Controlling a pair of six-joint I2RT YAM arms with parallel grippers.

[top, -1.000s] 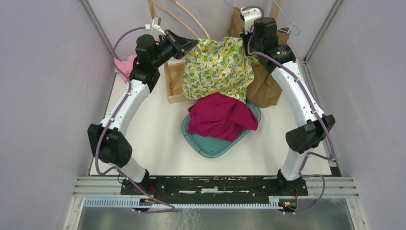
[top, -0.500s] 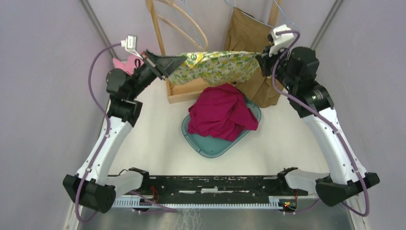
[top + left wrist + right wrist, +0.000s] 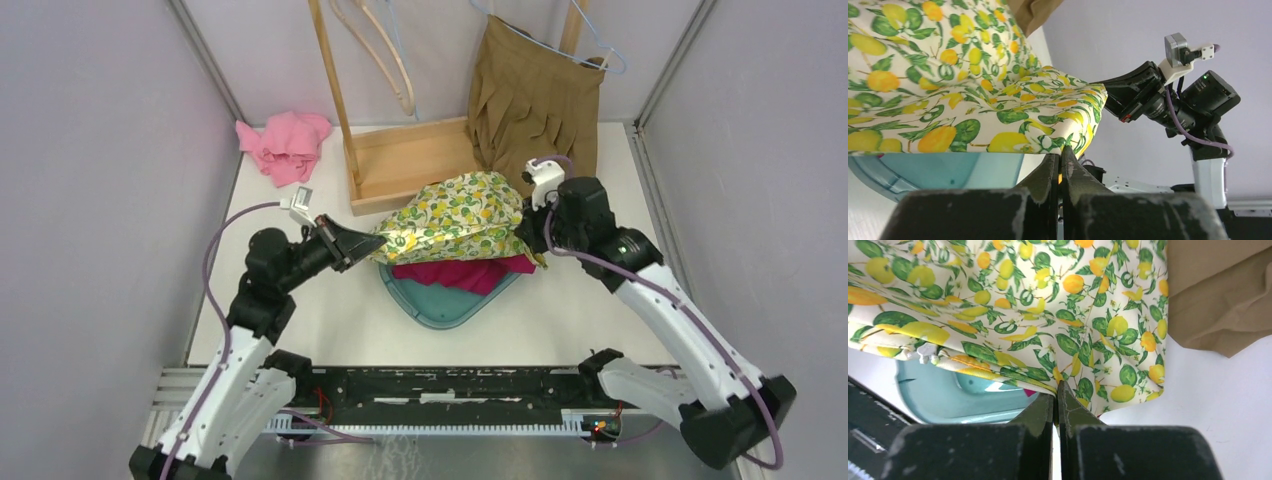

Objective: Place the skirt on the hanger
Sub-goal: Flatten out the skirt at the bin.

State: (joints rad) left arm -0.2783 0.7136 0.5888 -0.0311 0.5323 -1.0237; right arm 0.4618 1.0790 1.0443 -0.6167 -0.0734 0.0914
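The lemon-print skirt [image 3: 455, 215] is hanging in the air over the middle of the table, stretched as a low, sagging band. Its long axis is running left to right, with the left end sitting slightly nearer than the right. The gathered top edge is facing the near side and the loose cloth is draping away toward the far side. Whether the held edge is the waistband, I cannot tell.

The left gripper [image 3: 1060, 156] is pinching the skirt's left end, its fingers pressed together on a fold of the print. The right gripper [image 3: 1056, 390] is doing the same at the right end, jaws pressed tight on the fabric edge.

Directly below, a magenta garment [image 3: 470, 273] is lying in a teal tray [image 3: 440, 308], and the skirt is partly covering both.

The step in hand is the lowering: the skirt is spread and coming down toward the tray, not yet at a hanger. The empty wooden hanger [image 3: 403, 97] is hanging well apart, at the far side on the wooden stand [image 3: 410, 160], left of a brown skirt [image 3: 535, 95]. The next move probably calls for both arms setting the skirt down and letting go of it.
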